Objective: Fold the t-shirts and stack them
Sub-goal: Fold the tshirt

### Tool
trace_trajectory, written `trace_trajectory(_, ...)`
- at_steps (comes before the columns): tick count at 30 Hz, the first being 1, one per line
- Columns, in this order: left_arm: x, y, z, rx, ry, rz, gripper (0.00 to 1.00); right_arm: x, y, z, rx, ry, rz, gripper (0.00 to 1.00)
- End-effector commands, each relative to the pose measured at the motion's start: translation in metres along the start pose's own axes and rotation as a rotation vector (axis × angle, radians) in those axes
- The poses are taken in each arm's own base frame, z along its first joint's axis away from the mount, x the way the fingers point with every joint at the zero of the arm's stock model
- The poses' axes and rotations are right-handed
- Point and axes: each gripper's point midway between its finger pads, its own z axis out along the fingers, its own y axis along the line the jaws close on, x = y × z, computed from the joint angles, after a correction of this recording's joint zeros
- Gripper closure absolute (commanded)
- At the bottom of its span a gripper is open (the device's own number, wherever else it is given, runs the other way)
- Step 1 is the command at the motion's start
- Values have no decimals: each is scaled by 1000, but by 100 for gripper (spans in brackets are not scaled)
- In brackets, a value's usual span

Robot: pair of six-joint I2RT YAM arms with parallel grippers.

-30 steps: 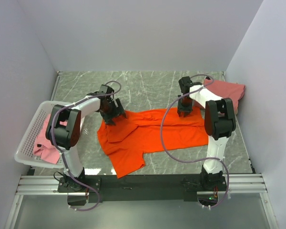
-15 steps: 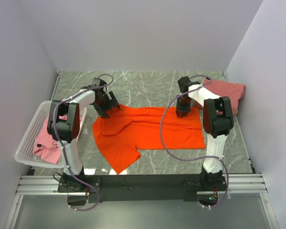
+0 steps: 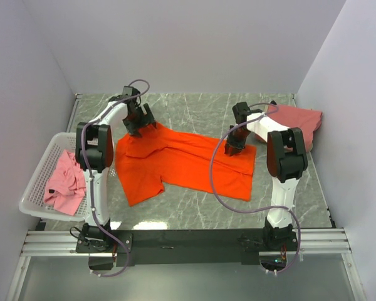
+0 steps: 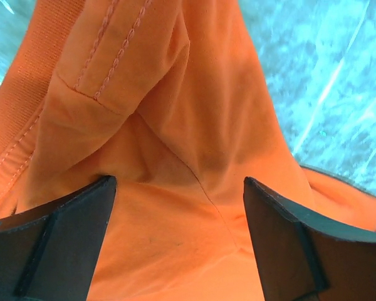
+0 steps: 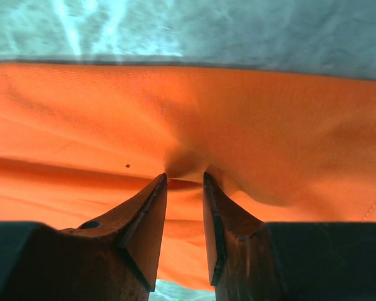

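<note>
Both grippers have gone left & L one farther back since a sec ago, orange t-shirt [image 3: 182, 166] pulled flatter w/ them. L gripper [image 4: 175, 188]: fingers [image 4: 62, 232] spread wide, seamed cloth lying loose betw them, nothing pinched. R gripper [image 5: 185, 179]: fingers [image 5: 144, 219] nearly together, resting on the same shirt, nothing pinched. Shirt spreads out from both across marble table [image 3: 194, 110], one sleeve trailing toward arm bases. Salmon-pink t-shirt [image 3: 297, 119] lies off to right of R fingers, apart from orange one. Lighter pink t-shirt [image 3: 66, 185] sits in white basket [image 3: 34, 182], well left of L fingers.
</note>
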Motion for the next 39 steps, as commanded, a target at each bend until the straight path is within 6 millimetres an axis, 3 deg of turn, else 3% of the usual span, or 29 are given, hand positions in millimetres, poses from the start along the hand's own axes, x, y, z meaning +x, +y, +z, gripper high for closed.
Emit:
trace_trajectory(1,-11,46,17,-148,-17,32,9,-6,14,3,-25,-9,28,62)
trace_trajectory(3,-23,35,5,-120,-59,41,8,-22,21,-6,-36,-51,14,61)
trace_trajectory(6,-45,4,-43,-29,-173,64,5,-37,31,-24,-58,-100,-5,58)
trace_trajectory(9,-44,-19,-82,22,-251,98,3,-44,40,-42,-81,-143,-23,57)
trace_trajectory(12,-20,-26,-103,11,-288,142,2,-42,46,-56,-105,-166,-36,56)
trace_trajectory(13,-3,-32,-102,18,-269,170,3,-41,49,-64,-117,-183,-43,56)
trace_trajectory(14,1,-23,-102,-37,-289,174,5,-38,49,-66,-121,-184,-46,56)
trace_trajectory(19,61,6,-79,-167,-217,268,21,-20,49,-85,-143,-223,-71,56)
trace_trajectory(22,77,17,-69,-237,-205,318,30,-7,39,-86,-128,-229,-67,55)
trace_trajectory(29,78,35,-67,-347,-221,356,34,27,15,-69,-105,-181,-57,55)
trace_trajectory(39,79,34,-50,-358,-204,436,34,39,10,-69,-109,-179,-59,54)
